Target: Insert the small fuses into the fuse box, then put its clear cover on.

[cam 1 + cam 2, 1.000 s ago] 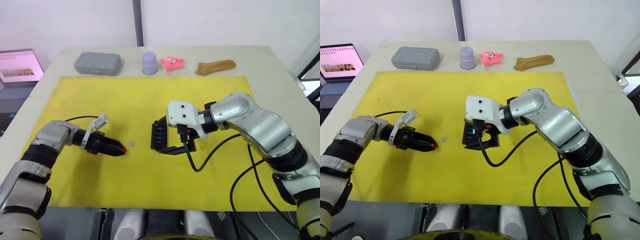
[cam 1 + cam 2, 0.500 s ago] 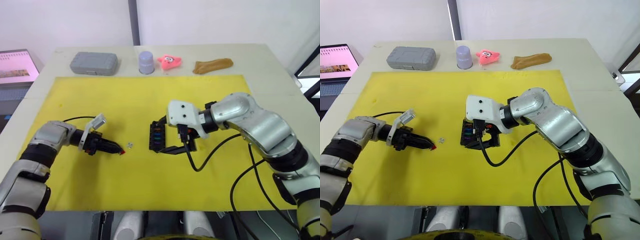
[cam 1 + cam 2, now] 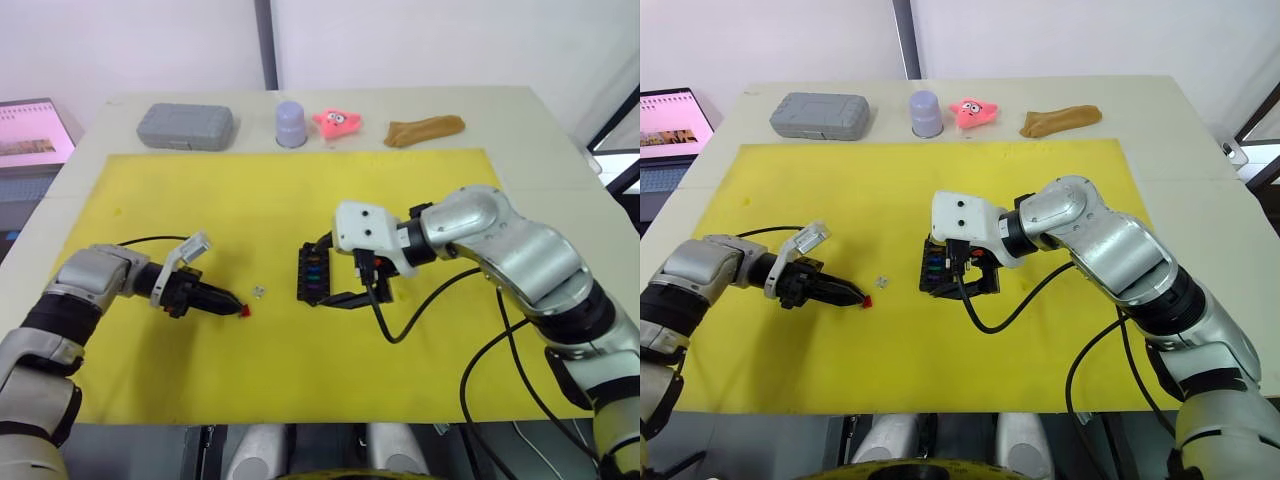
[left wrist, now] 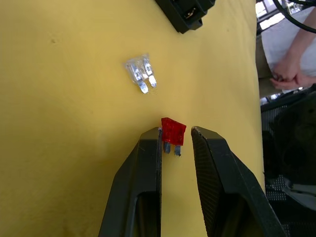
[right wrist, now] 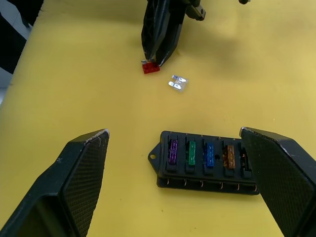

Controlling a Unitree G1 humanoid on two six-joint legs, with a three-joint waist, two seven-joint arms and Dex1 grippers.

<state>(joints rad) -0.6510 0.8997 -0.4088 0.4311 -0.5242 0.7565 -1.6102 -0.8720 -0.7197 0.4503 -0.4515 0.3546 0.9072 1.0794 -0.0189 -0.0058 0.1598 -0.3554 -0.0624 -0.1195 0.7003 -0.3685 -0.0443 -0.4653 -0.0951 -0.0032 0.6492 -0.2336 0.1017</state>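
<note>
Four fuses, purple, green, blue and orange, are seated in the fuse box (image 5: 210,163), which sits between the right gripper's (image 5: 175,148) wide-open jaws. Two remain loose on the yellow mat (image 3: 300,370). The red fuse (image 4: 173,132) lies between the tips of the left gripper (image 4: 175,138), jaws slightly apart and not yet clamped. The pale fuse (image 4: 140,73) lies just beyond those tips, toward the box. The cover is not yet fitted. The grey case (image 3: 185,126), cup (image 3: 291,123) and pink toy (image 3: 338,122) stand well clear.

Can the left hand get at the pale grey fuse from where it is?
Probably yes. The pale grey fuse lies loose on the yellow mat just beyond the left hand, nothing between, but the red fuse sits between its open fingers.
</note>
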